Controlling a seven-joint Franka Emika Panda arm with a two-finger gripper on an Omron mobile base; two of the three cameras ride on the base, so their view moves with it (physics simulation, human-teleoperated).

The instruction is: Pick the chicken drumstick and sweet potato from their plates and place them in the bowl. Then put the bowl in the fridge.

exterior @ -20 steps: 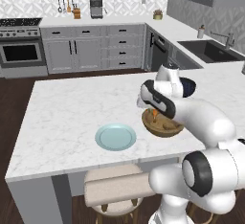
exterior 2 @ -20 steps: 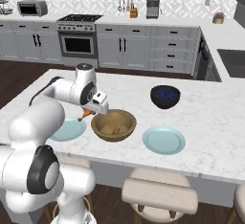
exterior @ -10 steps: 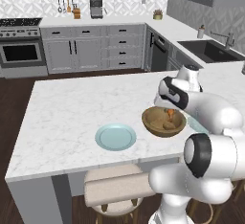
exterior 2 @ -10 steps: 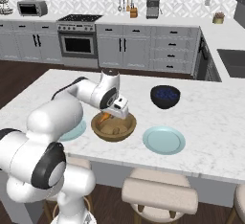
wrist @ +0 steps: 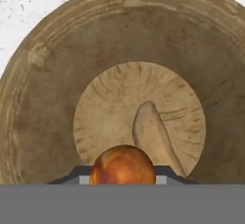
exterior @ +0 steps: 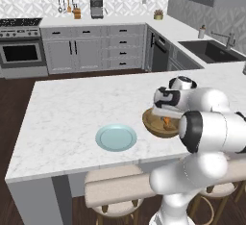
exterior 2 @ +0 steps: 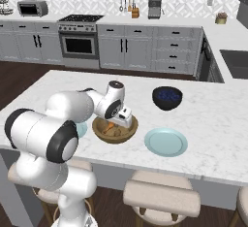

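Observation:
The wooden bowl sits on the island near its front edge. My gripper hangs just over the bowl's middle, shut on the chicken drumstick, an orange-red lump seen end-on. The sweet potato, tan and tapered, lies on the bowl's bottom. One light-blue plate is bare beside the bowl. The other plate peeks out as a sliver behind my arm. The fridge is out of view.
A dark blue-black bowl stands behind the wooden one. Stools line the island's near side. A sink is set in the counter at the far right, and a stove stands by the back wall.
My gripper has carried the chicken drumstick across from the plate side to over the bowl, then come down towards the bowl's middle. The bowl and plates have stayed put.

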